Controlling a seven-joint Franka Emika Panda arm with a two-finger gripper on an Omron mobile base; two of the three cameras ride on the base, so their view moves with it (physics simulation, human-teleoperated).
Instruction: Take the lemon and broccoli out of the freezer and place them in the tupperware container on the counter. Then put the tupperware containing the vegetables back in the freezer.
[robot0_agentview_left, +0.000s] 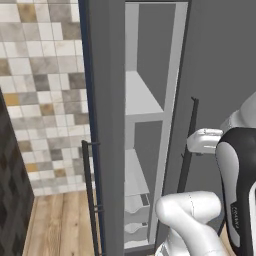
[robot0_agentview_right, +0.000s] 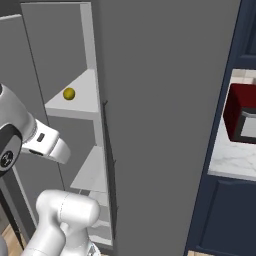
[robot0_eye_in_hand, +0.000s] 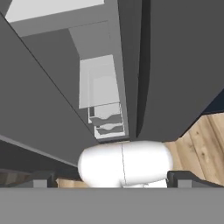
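In the right base view, the lemon (robot0_agentview_right: 69, 93) sits on an upper white shelf inside the freezer (robot0_agentview_right: 150, 125), above and beyond the arm. In the hand view, the gripper (robot0_eye_in_hand: 111, 178) has its fingertips (robot0_eye_in_hand: 40, 181) spread wide apart, empty, facing the freezer's lower drawers (robot0_eye_in_hand: 106, 119).
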